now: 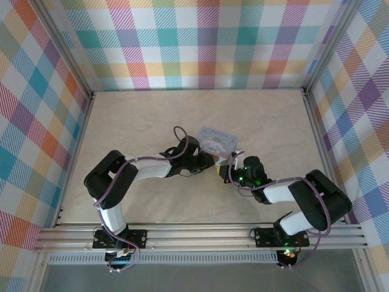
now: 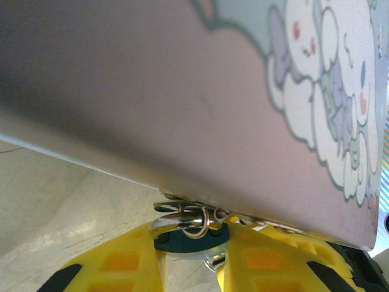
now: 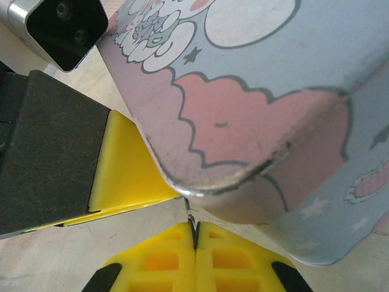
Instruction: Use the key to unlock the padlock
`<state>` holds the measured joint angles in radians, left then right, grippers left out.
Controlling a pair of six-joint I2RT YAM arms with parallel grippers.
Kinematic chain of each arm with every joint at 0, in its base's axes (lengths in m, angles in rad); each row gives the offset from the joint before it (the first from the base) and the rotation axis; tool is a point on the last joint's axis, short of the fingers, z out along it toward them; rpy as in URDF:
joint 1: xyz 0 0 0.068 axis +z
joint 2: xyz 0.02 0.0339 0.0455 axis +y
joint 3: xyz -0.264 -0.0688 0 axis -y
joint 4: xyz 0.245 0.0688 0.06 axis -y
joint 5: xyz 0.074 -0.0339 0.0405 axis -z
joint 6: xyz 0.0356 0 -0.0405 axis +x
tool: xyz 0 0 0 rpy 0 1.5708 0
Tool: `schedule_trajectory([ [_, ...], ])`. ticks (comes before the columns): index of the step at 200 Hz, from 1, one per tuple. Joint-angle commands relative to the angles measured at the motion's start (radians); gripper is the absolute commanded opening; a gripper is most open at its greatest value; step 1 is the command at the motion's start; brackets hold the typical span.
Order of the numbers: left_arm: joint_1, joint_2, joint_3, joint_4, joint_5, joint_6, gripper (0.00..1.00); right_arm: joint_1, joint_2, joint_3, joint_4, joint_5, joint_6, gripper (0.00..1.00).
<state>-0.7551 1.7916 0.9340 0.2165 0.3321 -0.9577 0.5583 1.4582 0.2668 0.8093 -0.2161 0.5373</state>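
Note:
The dark blue padlock [image 2: 182,241] sits between the yellow fingers of my left gripper [image 2: 191,244], which is shut on it. Its silvery shackle [image 2: 181,219] carries a small wire ring and is at the front side of the pale blue cartoon tin [image 2: 243,109]. A small silvery piece [image 2: 216,261] sticks out under the padlock body. My right gripper [image 3: 196,234] is shut on the thin silvery key [image 3: 191,218], whose blade points up toward the tin's corner [image 3: 243,121] and the left gripper's yellow finger [image 3: 130,164]. From above, the left gripper [image 1: 209,163] and right gripper [image 1: 228,171] meet just in front of the tin [image 1: 217,140].
The tin lies slightly tilted on the pale wooden table [image 1: 140,121], just behind both grippers. Checked walls [image 1: 200,42] close the table on three sides. The left arm's camera block [image 3: 58,27] is near the right gripper's upper left.

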Motion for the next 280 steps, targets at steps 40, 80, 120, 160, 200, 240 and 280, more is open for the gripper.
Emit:
schedule_trajectory([
  [40,-0.016,-0.049,0.037,-0.006,0.024,-0.019,0.17,0.009,0.023,0.000,0.051,0.030,-0.026,0.00],
  [80,-0.018,-0.054,0.043,-0.013,0.025,-0.021,0.17,0.017,0.056,0.012,0.062,0.031,-0.048,0.00],
  [120,-0.020,-0.058,0.049,-0.021,0.024,-0.021,0.17,0.018,0.057,0.015,0.047,0.073,-0.086,0.00],
  [160,-0.021,-0.061,0.058,-0.029,0.025,-0.026,0.17,0.022,0.070,0.014,0.054,0.105,-0.123,0.00],
  [200,-0.024,-0.066,0.062,-0.043,0.024,-0.026,0.17,0.032,0.091,0.005,0.101,0.120,-0.145,0.00],
  [240,-0.028,-0.067,0.069,-0.055,0.022,-0.025,0.17,0.039,0.099,0.003,0.138,0.139,-0.155,0.00],
  [280,-0.030,-0.071,0.073,-0.068,0.022,-0.026,0.16,0.041,0.107,0.016,0.160,0.127,-0.150,0.00],
])
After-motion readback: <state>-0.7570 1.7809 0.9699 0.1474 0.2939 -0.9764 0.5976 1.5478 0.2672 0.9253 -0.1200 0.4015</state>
